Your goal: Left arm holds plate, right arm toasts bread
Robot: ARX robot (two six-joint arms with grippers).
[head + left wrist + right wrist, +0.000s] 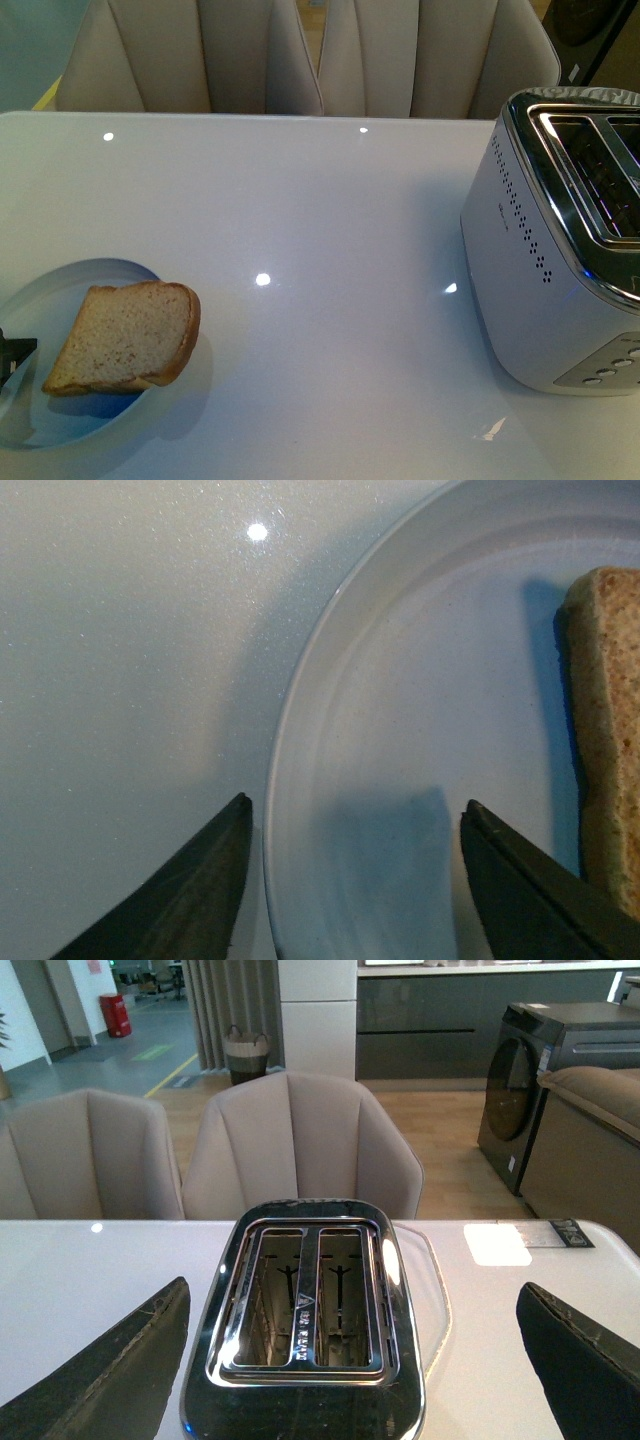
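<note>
- left gripper (355, 802): dark wedge-shaped jaws spread apart, one on either side of the plate's rim, clamping nothing.
- plate (112, 272): round, shallow, pale blue-white and faintly ringed, on the glossy white table (300, 200), near left.
- bread (125, 338): square-ish speckled brown slice with a tan crust, lying on the plate.
- right gripper (352, 1285): scuffed black jaws wide apart, empty, with the toaster (530, 290) between them; it has a white perforated body and a chrome two-slot top.
- beige padded chairs (200, 50) beyond the table.

A white 2-slot toaster (560, 250) stands on the glossy white table (330, 220); 2 beige chairs (190, 55) behind.
</note>
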